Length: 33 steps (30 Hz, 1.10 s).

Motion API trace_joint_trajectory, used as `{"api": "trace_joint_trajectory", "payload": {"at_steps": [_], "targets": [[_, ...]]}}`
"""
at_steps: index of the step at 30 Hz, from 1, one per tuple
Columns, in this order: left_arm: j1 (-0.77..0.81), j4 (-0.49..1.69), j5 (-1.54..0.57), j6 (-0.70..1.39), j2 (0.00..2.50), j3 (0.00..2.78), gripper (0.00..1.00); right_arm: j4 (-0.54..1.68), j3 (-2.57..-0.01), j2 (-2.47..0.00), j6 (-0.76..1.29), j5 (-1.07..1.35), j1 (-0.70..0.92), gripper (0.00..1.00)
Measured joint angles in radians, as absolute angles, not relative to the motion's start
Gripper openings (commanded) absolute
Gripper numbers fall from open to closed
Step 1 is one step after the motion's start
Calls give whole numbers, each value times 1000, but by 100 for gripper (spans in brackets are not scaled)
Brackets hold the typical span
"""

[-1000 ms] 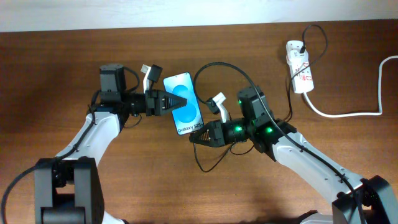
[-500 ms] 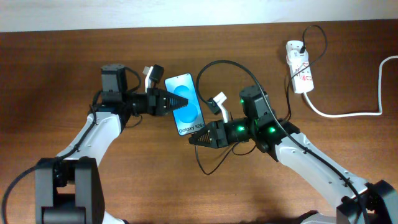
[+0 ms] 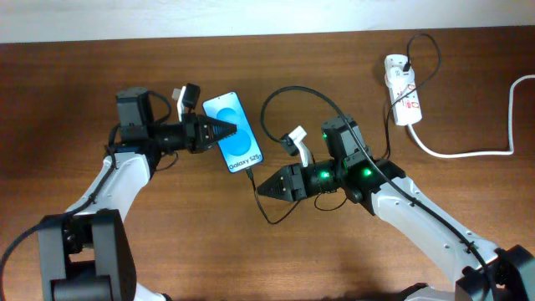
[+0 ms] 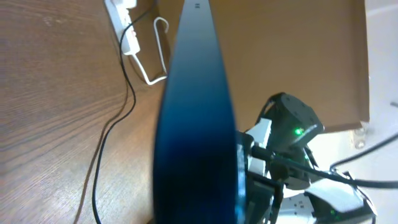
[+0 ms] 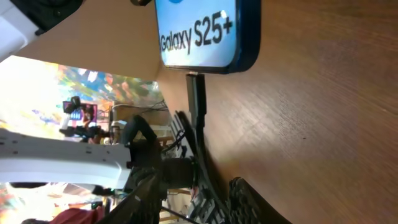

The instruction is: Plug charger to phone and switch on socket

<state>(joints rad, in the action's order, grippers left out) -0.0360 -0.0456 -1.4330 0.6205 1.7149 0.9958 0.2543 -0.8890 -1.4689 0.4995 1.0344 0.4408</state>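
Blue-screened phone [image 3: 240,152] is clamped in the left pincer [image 3: 224,132], with the charger [image 5: 196,93] plugged into its 5 o'clock end. The right pincer [image 3: 259,190] hangs apart just beside the cable. The socket [image 3: 403,90] is way off at 2 o'clock.

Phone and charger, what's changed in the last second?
The left gripper, shut on the phone, carried it leftward, away from the right gripper. The right gripper opened and let go of the charger, whose plug now sits in the phone's bottom end. The socket and white cord stayed put.
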Motion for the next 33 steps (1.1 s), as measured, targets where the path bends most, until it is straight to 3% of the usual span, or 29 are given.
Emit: {"api": "trace_joint_trajectory", "payload": {"at_steps": [8, 20, 26, 33], "targets": [[-35, -46, -1401, 792, 1715, 995, 0, 322, -894, -1468, 495, 995, 373, 38], [-35, 163, -1177, 905, 1403, 990, 0, 661, -897, -1345, 355, 941, -40, 38], [-13, 256, -1103, 966, 1213, 990, 0, 779, -897, -1230, 309, 828, -79, 38], [149, 445, -1005, 992, 1146, 991, 0, 889, -897, -1129, 280, 751, -79, 38]]}}
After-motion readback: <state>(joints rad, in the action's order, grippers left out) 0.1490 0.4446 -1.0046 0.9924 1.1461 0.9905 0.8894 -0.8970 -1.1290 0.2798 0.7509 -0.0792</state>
